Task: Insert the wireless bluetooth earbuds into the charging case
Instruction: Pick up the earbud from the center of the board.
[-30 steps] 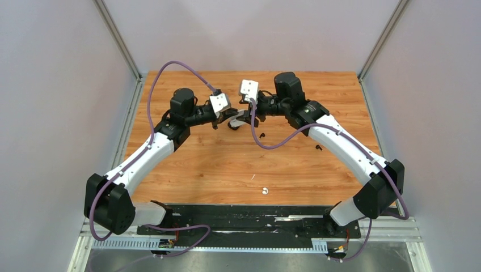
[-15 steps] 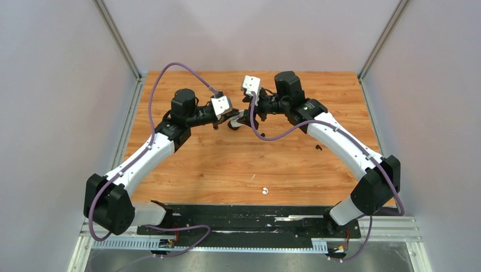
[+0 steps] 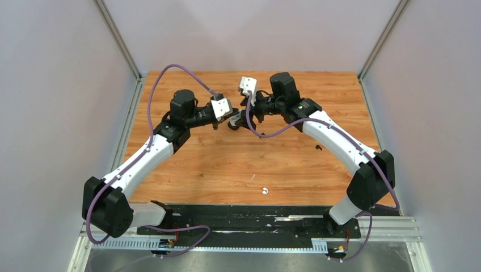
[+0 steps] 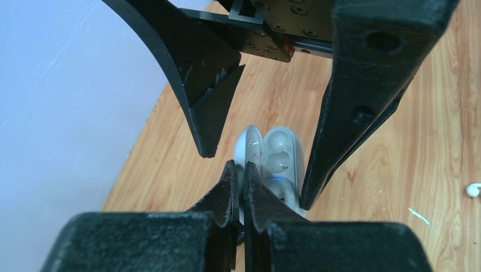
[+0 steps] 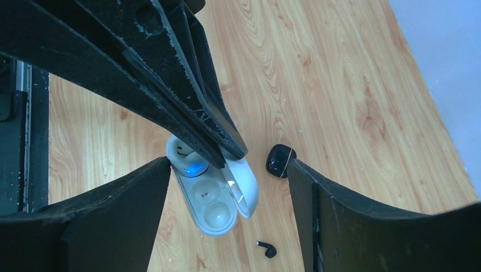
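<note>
The white charging case (image 5: 211, 205) is held open above the wooden table, its lid (image 5: 245, 190) raised and a blue light lit inside. It also shows in the left wrist view (image 4: 279, 156). My left gripper (image 4: 238, 165) is shut on the lid's edge; in the right wrist view its fingertips (image 5: 230, 144) cover the case's far end. My right gripper (image 5: 228, 162) is open, one finger on each side of the case. A black earbud (image 5: 266, 248) lies just beyond the case. A white earbud (image 3: 264, 190) lies near the front, and another black earbud (image 3: 318, 147) at the right.
A closed black case (image 5: 281, 160) sits on the table below the white case. The two grippers meet at the back middle of the table (image 3: 193, 164), left gripper (image 3: 230, 119) and right gripper (image 3: 245, 117) close together. Grey walls stand on three sides.
The right arm has shifted a little left, and its gripper has dropped and turned a little. The left gripper has hardly moved. The loose earbuds have not moved.
</note>
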